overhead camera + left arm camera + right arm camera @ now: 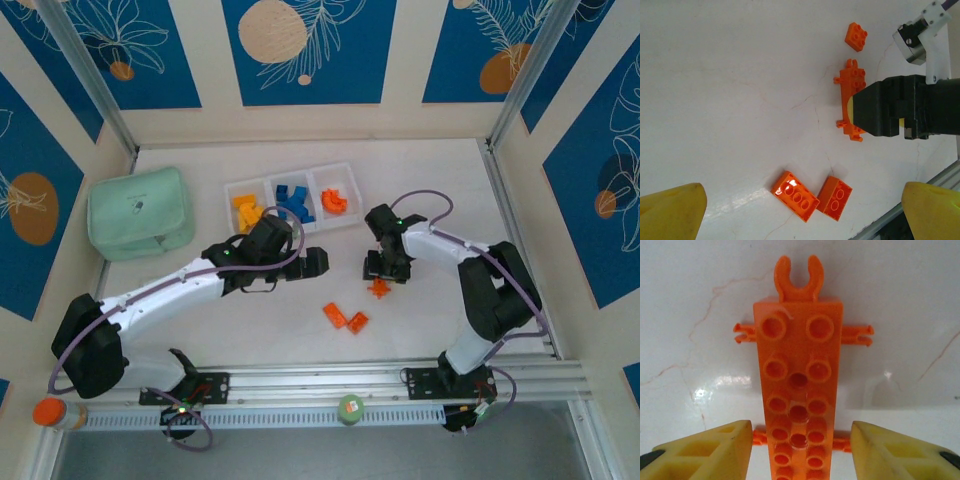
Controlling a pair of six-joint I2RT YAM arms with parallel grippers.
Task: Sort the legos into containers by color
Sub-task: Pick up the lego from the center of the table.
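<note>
Right claw point(800, 442) seen apart, astride studded orange bar point(799, 370). Slim gap noted each side, no clamp seen. Bar laid flat on table point(700, 300), studs up. Long axis run straight out from between fingers point(715, 450), crosswise to closing line. Forked clip end pointed away from claw. Small orange brick point(856, 36) spotted past clip end, apart from it. Left claw point(802, 212) spread wide, nothing gripped; two orange bricks point(795, 196) seen on table between its tips. Tray point(232, 190) placed close beside left claw.
</note>
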